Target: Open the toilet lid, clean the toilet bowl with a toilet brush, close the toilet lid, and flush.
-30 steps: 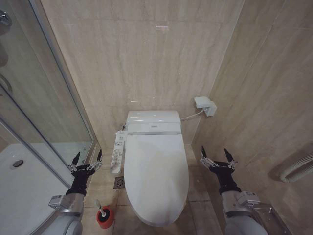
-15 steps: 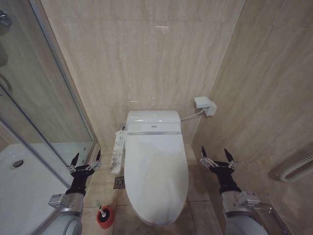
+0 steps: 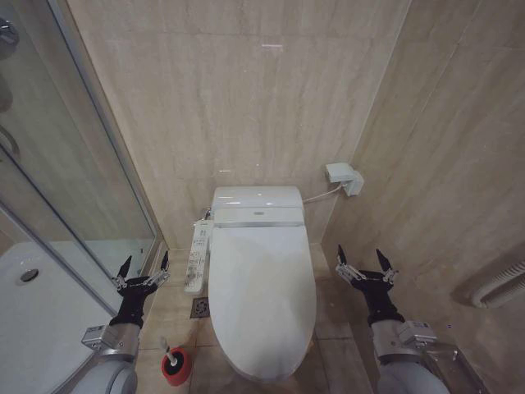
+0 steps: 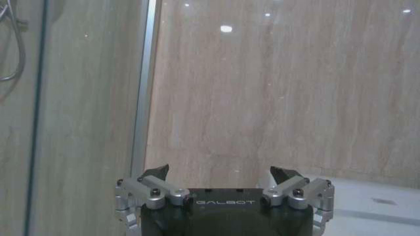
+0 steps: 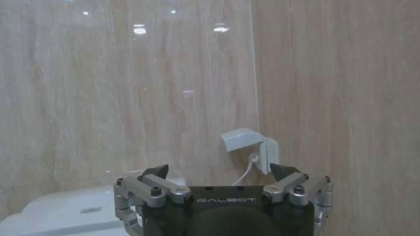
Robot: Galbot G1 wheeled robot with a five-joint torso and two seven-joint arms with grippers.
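The toilet lid (image 3: 262, 287) lies shut over the toilet bowl, which is hidden beneath it. The white toilet brush (image 3: 169, 350) stands in its red holder cup (image 3: 175, 368) on the floor left of the toilet's front. My left gripper (image 3: 144, 264) hovers open left of the toilet, above the floor by the shower edge, and it is seen open in its wrist view (image 4: 223, 173). My right gripper (image 3: 365, 258) hangs open right of the toilet, and its wrist view (image 5: 223, 172) faces the back wall. Neither holds anything.
A control panel (image 3: 197, 254) juts along the toilet's left side. A glass shower door (image 3: 74, 189) and white shower tray (image 3: 41, 320) stand at left. A wall socket box (image 3: 344, 177) with a cable sits behind the toilet at right. Tiled walls close in on both sides.
The whole head view has stayed the same, so the camera kept still. Both grippers stay open in the same places.
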